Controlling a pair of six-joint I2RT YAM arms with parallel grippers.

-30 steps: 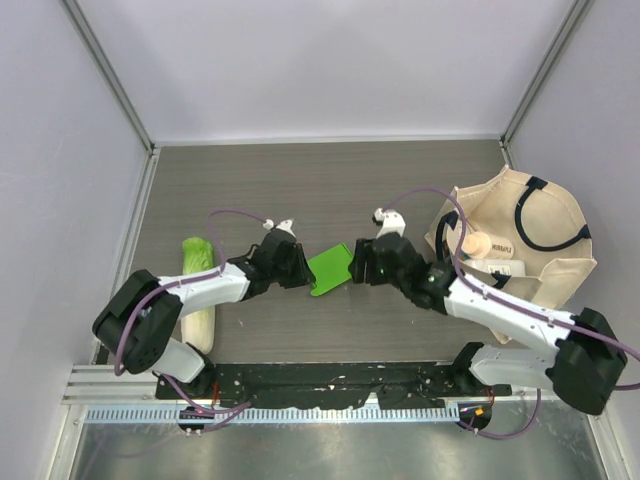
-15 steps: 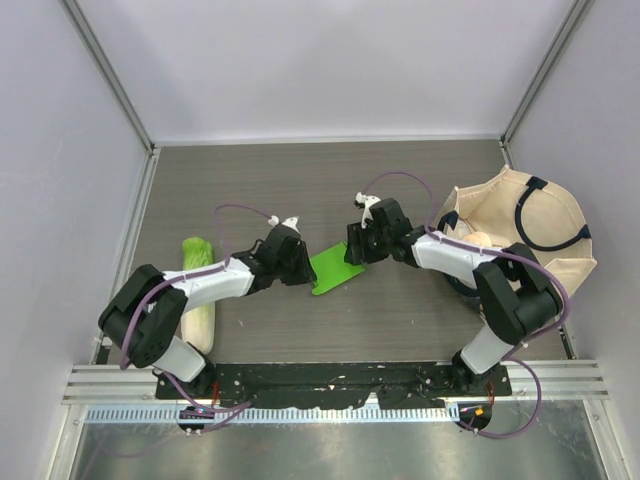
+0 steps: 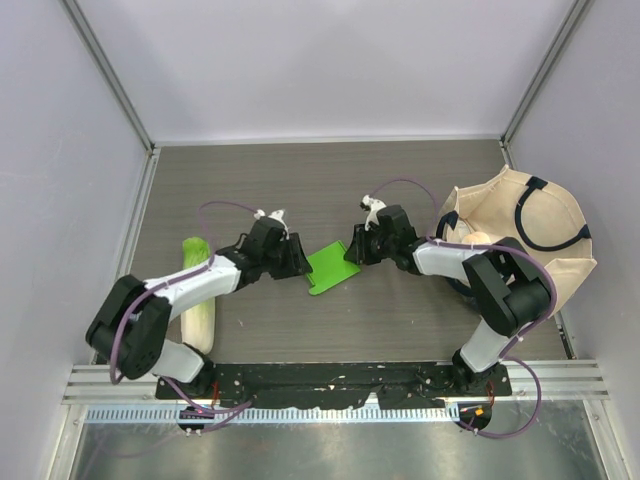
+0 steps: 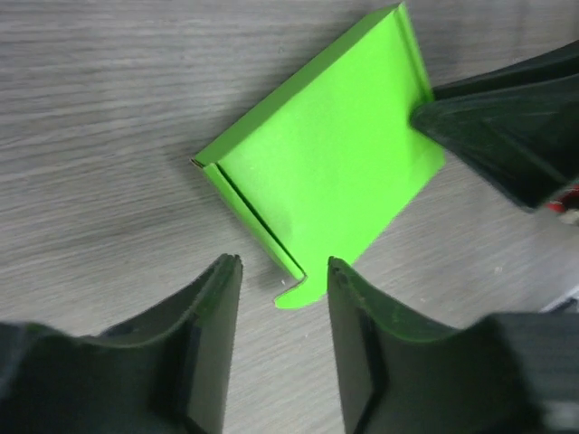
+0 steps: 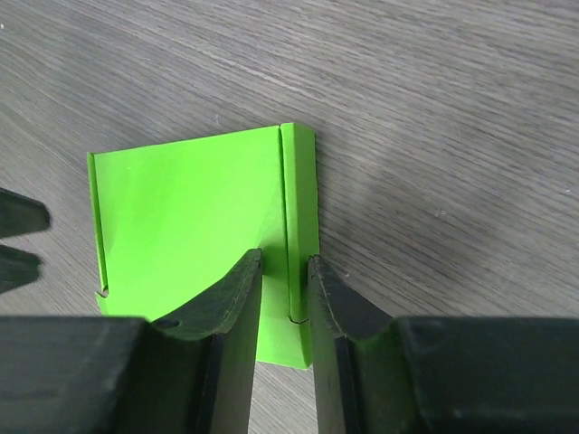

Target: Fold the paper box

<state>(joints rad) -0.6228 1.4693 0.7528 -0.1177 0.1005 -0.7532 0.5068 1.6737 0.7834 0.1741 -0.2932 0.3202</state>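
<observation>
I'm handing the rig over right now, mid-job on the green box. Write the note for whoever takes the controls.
Left end effector: open, low at one edge of the paper box, holding nothing.
Right end effector: partly open and closing astride the narrow flap on the opposite edge, not yet pinching it.
Things: the box lies on the table between the two arms. The cabbage is at far left and the tote bag at right, both apart from it.
Done: narrow strips are creased along two edges.
Left: the main panel is flat, so no box is formed. The left side probably needs a grip next.
</observation>
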